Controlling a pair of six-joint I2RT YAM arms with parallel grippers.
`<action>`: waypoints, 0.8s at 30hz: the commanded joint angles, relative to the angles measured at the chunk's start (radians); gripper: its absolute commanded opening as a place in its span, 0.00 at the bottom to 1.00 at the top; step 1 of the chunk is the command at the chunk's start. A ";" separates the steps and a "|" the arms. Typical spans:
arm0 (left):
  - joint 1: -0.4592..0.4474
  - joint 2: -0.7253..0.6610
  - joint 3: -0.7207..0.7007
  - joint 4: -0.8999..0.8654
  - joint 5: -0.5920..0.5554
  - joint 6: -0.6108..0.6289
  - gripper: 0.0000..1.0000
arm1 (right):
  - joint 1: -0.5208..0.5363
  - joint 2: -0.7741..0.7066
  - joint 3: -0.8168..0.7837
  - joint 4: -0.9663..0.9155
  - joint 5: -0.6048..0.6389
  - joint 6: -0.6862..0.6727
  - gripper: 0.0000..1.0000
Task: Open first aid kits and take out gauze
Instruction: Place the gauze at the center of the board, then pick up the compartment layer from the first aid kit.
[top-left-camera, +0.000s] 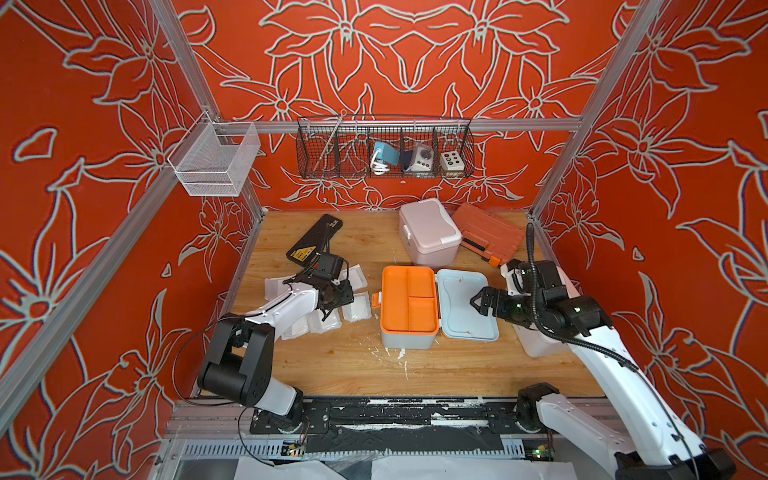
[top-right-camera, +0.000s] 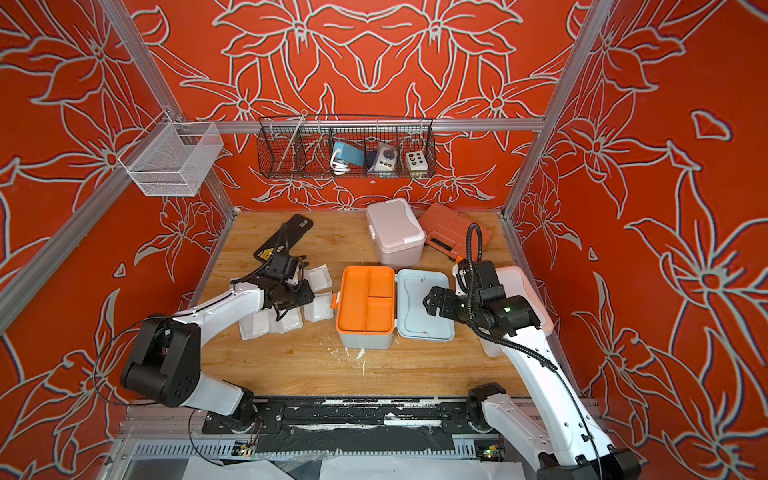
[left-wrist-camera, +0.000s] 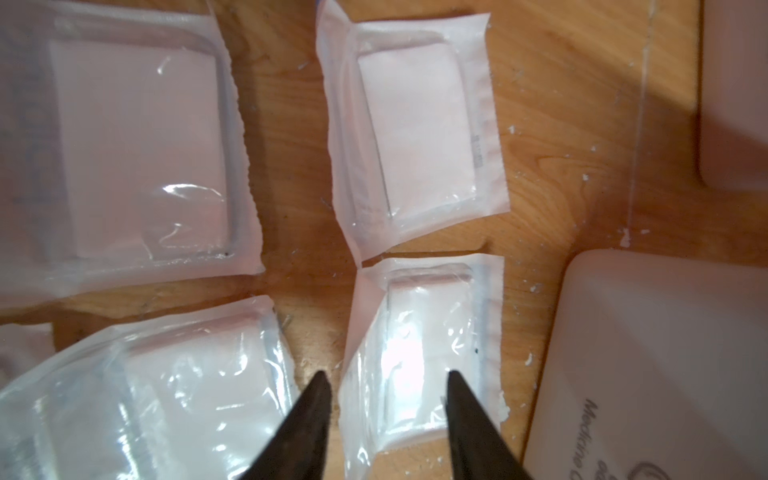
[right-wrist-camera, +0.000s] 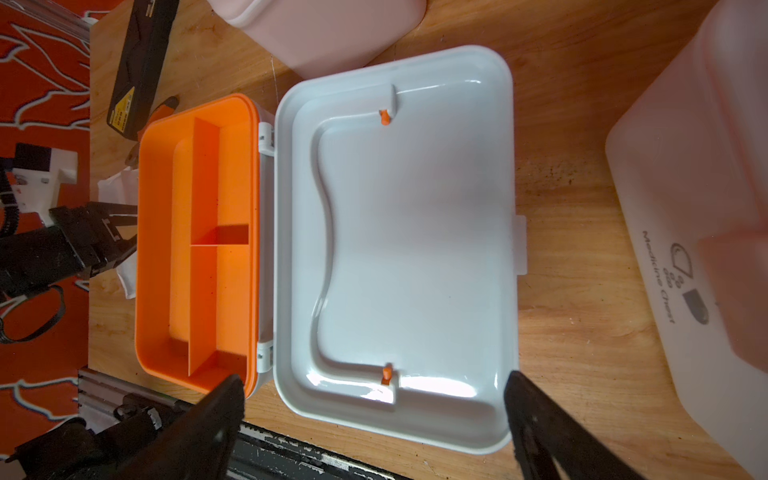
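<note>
Hovers with left claw (left-wrist-camera: 387, 376) parted over gauze (left-wrist-camera: 415, 332) by the bench's (top-left-camera: 353, 365) left edge, right claw (right-wrist-camera: 375, 378) spread wide over the blue-grey kit's (top-left-camera: 405, 338) open lid (right-wrist-camera: 407, 232) mid-bench, and may drag slick gauze askew if the tips catch while lifting.

This is looking like a robot-lab cell: silver aluminium rails (top-left-camera: 519, 124) framing orange flower-printed walls (top-left-camera: 415, 62), black wire basket (top-left-camera: 353, 174) hanging at twelve o'clock.

We see glossy, crinkled clear film around the soft white gauze pads (left-wrist-camera: 415, 124). The table (left-wrist-camera: 561, 124) is grained wood with rough white flecks. The blue-grey lid (right-wrist-camera: 415, 249) is smooth, shiny plastic; the orange tray (right-wrist-camera: 232, 299) looks more matt.
</note>
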 joint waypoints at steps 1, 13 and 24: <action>0.004 -0.096 0.037 -0.050 0.014 0.020 0.54 | -0.004 -0.007 -0.006 0.019 -0.032 -0.032 0.98; -0.019 -0.371 0.185 -0.174 0.086 0.016 0.97 | -0.005 -0.033 -0.012 0.044 -0.109 -0.087 0.98; -0.118 -0.552 0.139 -0.147 0.218 -0.063 0.98 | -0.005 -0.067 -0.012 0.014 -0.029 -0.063 0.98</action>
